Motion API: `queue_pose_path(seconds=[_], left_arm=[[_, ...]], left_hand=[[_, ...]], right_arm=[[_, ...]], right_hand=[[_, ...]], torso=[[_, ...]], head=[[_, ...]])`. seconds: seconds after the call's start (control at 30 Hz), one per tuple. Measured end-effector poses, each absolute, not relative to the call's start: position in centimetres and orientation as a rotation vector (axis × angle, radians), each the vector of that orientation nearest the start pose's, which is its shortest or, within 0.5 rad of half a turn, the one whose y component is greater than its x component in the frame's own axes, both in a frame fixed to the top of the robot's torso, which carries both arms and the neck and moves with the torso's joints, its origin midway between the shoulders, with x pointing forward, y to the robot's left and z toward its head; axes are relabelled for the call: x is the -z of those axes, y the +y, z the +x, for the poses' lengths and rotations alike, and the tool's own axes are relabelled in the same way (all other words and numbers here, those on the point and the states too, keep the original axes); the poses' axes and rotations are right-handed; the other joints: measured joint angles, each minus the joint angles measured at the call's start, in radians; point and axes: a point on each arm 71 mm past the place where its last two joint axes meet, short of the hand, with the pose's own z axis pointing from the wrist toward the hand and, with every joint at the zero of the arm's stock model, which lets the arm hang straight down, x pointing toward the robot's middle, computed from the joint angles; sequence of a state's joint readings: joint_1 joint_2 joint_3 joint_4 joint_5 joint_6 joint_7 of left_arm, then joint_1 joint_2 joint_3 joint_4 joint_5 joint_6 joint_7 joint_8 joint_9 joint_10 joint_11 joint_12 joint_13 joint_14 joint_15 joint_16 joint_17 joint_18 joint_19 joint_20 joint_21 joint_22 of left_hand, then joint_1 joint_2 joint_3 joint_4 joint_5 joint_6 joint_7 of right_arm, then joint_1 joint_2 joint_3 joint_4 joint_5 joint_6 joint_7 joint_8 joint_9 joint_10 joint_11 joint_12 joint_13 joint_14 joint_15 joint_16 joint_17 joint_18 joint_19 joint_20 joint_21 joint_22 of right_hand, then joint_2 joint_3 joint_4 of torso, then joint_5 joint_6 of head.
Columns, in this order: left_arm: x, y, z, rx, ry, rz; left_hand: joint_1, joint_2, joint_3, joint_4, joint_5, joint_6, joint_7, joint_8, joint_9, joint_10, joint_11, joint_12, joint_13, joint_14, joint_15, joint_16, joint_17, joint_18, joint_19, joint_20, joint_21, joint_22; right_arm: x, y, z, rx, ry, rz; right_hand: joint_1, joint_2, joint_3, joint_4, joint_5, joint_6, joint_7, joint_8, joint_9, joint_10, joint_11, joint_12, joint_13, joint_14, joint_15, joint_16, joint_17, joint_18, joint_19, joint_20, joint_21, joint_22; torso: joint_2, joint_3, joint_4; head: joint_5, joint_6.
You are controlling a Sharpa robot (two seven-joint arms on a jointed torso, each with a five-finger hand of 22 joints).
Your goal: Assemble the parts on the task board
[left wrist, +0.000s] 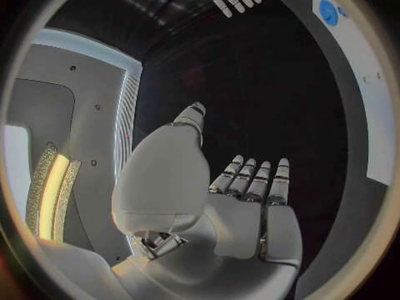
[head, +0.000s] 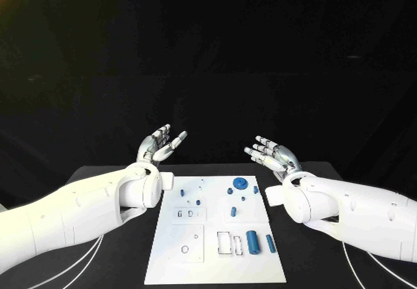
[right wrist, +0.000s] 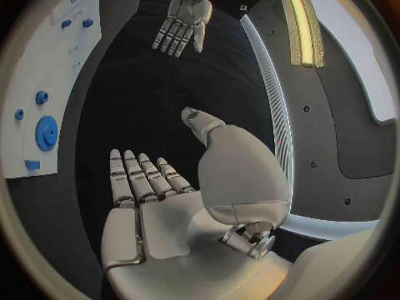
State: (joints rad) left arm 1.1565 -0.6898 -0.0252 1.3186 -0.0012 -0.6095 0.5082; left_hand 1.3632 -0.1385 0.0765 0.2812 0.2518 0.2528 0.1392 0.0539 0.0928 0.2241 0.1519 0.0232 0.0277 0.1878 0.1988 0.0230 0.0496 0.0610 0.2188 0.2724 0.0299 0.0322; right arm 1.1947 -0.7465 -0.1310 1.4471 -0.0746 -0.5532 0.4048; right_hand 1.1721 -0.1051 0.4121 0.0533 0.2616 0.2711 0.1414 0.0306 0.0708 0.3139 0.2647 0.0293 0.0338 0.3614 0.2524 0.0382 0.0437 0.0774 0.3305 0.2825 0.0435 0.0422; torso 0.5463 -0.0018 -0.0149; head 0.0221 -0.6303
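Task board (head: 174, 259) strewn with blue parts (head: 252, 241) — left robot hand (head: 161, 144), right robot hand (head: 273, 155) both wide, empty.

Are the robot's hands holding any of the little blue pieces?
No. The left hand and right hand are both open and empty, raised beyond the task board.

Board near edge: the white board (head: 217, 265) ends just above the head view's lower border.
Small blue pieces: several far pieces (head: 230, 191) are too small to tell apart.
Left arm: hides the board's far left corner.
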Motion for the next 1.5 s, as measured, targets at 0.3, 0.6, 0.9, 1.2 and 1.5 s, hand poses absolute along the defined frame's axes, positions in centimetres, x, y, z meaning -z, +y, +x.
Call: queue_pose_path(seconds=[0.3, 0.6, 0.9, 1.2, 1.5], left_arm=[[20.1, 21.1, 52.3, 1.305, 1.193, -1.115], [19.1, 22.7, 50.9, 1.365, 1.213, -1.091], [17.8, 23.2, 49.2, 1.422, 1.230, -1.063], [16.9, 22.9, 47.4, 1.483, 1.262, -1.056], [16.2, 21.8, 45.9, 1.587, 1.310, -1.056]], left_hand=[[0.069, 0.027, 0.004, 0.016, 0.010, 0.063, 0.005, 0.020, 0.014, 0.069, 0.043, 0.012, 0.008, 0.032, 0.019, 0.010, 0.008, 0.024, 0.009, 0.016, 0.010, 0.005], [0.110, 0.050, 0.050, 0.003, 0.004, 0.368, 0.030, 0.122, 0.087, 0.571, 0.087, 0.088, 0.039, 0.548, 0.013, 0.164, 0.115, 0.072, 0.438, 0.017, 0.192, 0.091], [0.132, 0.041, 0.067, 0.003, 0.004, 0.495, 0.055, 0.163, 0.113, 0.670, 0.062, 0.092, 0.040, 0.649, -0.018, 0.206, 0.145, 0.101, 0.525, 0.014, 0.254, 0.111], [0.136, 0.036, 0.073, 0.002, 0.004, 0.506, 0.059, 0.164, 0.110, 0.693, 0.057, 0.081, 0.039, 0.688, -0.031, 0.227, 0.168, 0.113, 0.573, 0.005, 0.302, 0.129], [0.133, 0.024, 0.073, 0.002, -0.001, 0.506, 0.059, 0.164, 0.106, 0.700, 0.051, 0.070, 0.039, 0.692, -0.034, 0.252, 0.190, 0.113, 0.599, -0.007, 0.343, 0.149]], right_arm=[[21.2, -19.3, 50.1, -1.331, 1.541, 0.961], [18.6, -21.8, 51.2, -1.175, 1.533, 0.584], [16.8, -21.7, 51.6, -1.045, 1.551, 0.276], [16.1, -20.7, 51.9, -0.856, 1.606, -0.004], [16.6, -19.9, 52.1, -0.660, 1.641, -0.197]], right_hand=[[0.070, -0.006, 0.030, -0.025, -0.003, 0.113, 0.008, 0.035, 0.025, 0.149, -0.002, 0.026, 0.012, 0.167, -0.011, 0.039, 0.024, 0.031, 0.115, 0.005, 0.039, 0.018], [0.116, -0.024, 0.070, -0.079, -0.045, 0.412, 0.039, 0.118, 0.084, 0.500, -0.044, 0.059, 0.026, 0.466, -0.062, 0.105, 0.062, 0.078, 0.382, 0.000, 0.125, 0.043], [0.139, -0.047, 0.096, -0.105, -0.061, 0.589, 0.074, 0.163, 0.109, 0.703, -0.088, 0.060, 0.029, 0.667, -0.120, 0.157, 0.088, 0.093, 0.577, -0.046, 0.203, 0.061], [0.147, -0.069, 0.086, -0.114, -0.061, 0.686, 0.045, 0.182, 0.121, 0.842, -0.142, 0.046, 0.031, 0.925, -0.201, 0.289, 0.194, 0.093, 0.762, -0.133, 0.393, 0.159], [0.109, -0.136, 0.136, -0.063, -0.065, 0.730, 0.015, 0.163, 0.149, 0.896, -0.178, 0.036, 0.033, 1.100, -0.248, 1.079, 0.884, 0.038, 1.024, -0.193, 1.088, 0.873]], torso=[[0.000, -0.0003, -0.0002], [0.033, -0.0035, 0.0213], [0.069, -0.0033, 0.0335], [0.103, -0.0044, 0.0524], [0.134, -0.0072, 0.0757]], head=[[0.000, 0.000], [-0.023, -0.012], [-0.038, -0.010], [-0.054, -0.010], [-0.076, -0.006]])
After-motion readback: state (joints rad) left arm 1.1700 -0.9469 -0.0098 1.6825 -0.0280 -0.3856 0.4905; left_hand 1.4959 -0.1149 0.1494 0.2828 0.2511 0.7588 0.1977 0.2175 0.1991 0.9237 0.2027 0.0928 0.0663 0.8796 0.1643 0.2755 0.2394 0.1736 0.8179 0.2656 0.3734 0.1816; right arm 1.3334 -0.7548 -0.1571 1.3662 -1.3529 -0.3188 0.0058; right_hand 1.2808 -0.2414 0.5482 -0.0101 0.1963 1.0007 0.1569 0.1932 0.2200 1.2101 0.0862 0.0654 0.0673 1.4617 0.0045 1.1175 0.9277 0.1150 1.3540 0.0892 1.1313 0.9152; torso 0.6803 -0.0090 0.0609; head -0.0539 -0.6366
